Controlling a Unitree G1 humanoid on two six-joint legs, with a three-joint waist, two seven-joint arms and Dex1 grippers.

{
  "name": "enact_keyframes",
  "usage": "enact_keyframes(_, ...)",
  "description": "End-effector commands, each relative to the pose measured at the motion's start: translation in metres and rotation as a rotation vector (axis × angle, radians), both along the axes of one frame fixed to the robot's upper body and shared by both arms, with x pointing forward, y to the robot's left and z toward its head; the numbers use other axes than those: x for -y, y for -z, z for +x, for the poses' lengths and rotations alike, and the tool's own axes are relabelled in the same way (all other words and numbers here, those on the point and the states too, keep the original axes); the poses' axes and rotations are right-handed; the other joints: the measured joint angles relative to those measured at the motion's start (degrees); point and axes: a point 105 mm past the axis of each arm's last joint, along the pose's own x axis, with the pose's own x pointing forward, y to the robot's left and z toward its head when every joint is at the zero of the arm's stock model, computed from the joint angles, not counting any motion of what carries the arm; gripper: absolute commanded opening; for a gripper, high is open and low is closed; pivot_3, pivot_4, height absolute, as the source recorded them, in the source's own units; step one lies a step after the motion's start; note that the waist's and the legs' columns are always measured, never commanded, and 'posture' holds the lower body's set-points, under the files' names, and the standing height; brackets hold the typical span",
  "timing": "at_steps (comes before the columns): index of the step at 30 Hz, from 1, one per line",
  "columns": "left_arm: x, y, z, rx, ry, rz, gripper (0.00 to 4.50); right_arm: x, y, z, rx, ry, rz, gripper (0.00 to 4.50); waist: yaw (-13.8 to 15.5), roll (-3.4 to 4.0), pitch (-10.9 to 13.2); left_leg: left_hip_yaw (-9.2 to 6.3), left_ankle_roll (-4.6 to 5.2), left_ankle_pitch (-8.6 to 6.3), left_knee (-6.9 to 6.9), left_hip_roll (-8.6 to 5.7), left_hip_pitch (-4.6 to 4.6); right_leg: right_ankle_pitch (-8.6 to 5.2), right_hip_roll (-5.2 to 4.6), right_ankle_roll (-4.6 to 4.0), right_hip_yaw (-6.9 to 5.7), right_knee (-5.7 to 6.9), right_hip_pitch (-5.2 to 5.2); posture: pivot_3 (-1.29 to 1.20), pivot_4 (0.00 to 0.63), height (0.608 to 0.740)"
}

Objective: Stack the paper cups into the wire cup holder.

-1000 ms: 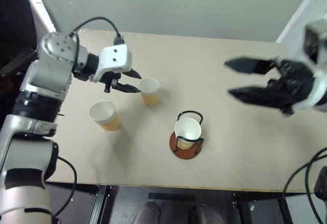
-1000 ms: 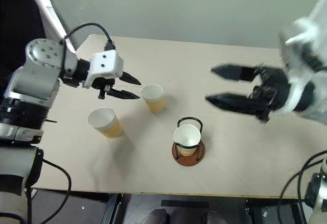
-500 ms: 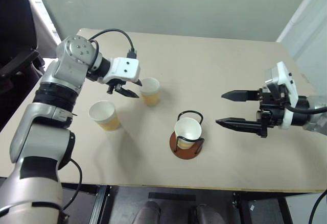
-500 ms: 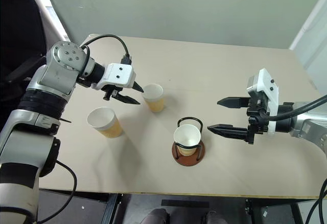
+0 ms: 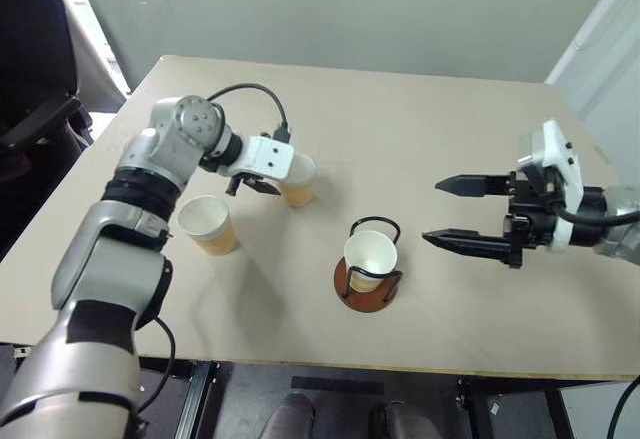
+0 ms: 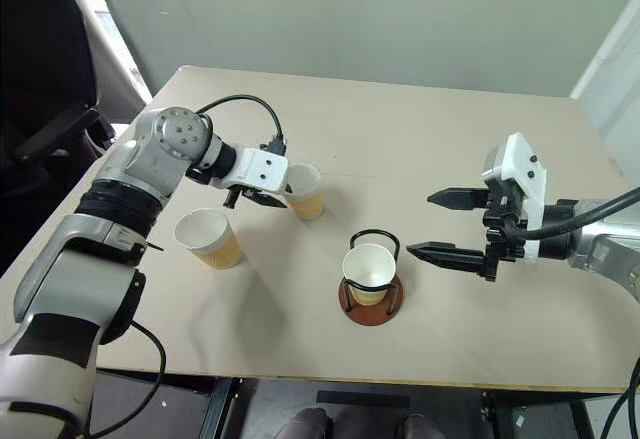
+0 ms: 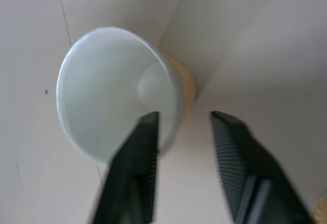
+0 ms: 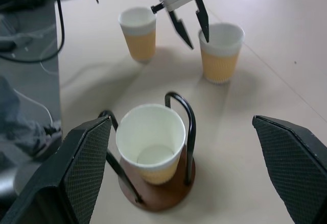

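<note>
Three paper cups with yellow-tan ribbed walls stand on the table. One cup [image 5: 368, 257] sits in the wire cup holder [image 5: 345, 287], a reddish-brown disc with black wire loops. A second cup [image 5: 205, 224] stands loose at the left. My left gripper [image 5: 268, 185] is at the third cup [image 5: 300, 181], nearly closed and still closing. One finger [image 7: 145, 147] hangs inside the rim and the other outside, with the cup wall [image 7: 176, 89] between them and a gap on the outer side. My right gripper [image 5: 431, 212] hovers wide open to the right of the holder, holding nothing.
The beige table [image 5: 450, 119] runs to a grey wall at the back. A dark chair [image 5: 30, 69] stands off the table's left edge. A black cable loops over my left wrist. Bare tabletop lies between the holder and my right gripper.
My left gripper has moved down and forward onto the third cup's rim, and its fingers have drawn closer together. My right gripper dropped lower a second ago and has held still since.
</note>
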Motion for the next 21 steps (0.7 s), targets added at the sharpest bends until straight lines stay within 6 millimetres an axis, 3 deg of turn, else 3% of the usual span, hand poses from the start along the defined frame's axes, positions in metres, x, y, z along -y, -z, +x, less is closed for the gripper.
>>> enact_keyframes(1, 0.005, -0.011, 0.000, 0.031, 0.024, -0.016, 0.03, 0.001, -0.007, -0.002, 0.062, 0.016, -0.014, 4.50, 0.0, 0.00, 0.0, 0.01, 0.00, 0.00, 0.00, -0.01, 0.00, 0.00, 0.00, 0.00, 0.00, 0.00, 0.00, 0.00, 0.150, 0.740)
enact_keyframes(8, 0.008, -0.015, -0.006, -0.013, 0.049, -0.046, 0.03, 0.003, -0.008, 0.000, 0.069, 0.026, -0.016, 4.50, 0.0, 0.00, 0.0, 0.06, 0.00, 0.00, 0.02, -0.01, 0.00, 0.00, 0.00, 0.00, 0.00, 0.01, 0.00, 0.00, 0.150, 0.740)
enact_keyframes(12, 0.028, -0.045, -0.024, -0.086, 0.154, -0.190, 0.03, 0.004, -0.015, -0.003, 0.076, 0.011, 0.007, 4.50, 0.0, 0.00, 0.0, 0.05, 0.00, 0.00, 0.03, -0.02, -0.03, 0.00, 0.00, 0.01, -0.01, 0.02, 0.00, 0.00, 0.150, 0.740)
enact_keyframes(17, 0.055, -0.096, -0.060, -0.141, 0.302, -0.362, 0.03, 0.002, -0.032, -0.023, 0.064, -0.104, 0.087, 4.50, 0.3, -0.01, 0.0, 0.04, 0.00, 0.00, 0.18, -0.05, -0.34, 0.06, 0.03, 0.11, -0.06, 0.01, -0.16, 0.00, 0.150, 0.740)
enact_keyframes(21, 0.065, -0.109, -0.090, -0.204, 0.421, -0.354, 0.03, 0.010, -0.035, -0.033, 0.056, -0.129, 0.086, 4.50, 0.3, 0.01, 0.0, 0.17, 0.00, 0.00, 0.03, -0.04, -0.26, 0.06, 0.03, 0.12, 0.00, -0.05, -0.18, 0.00, 0.150, 0.740)
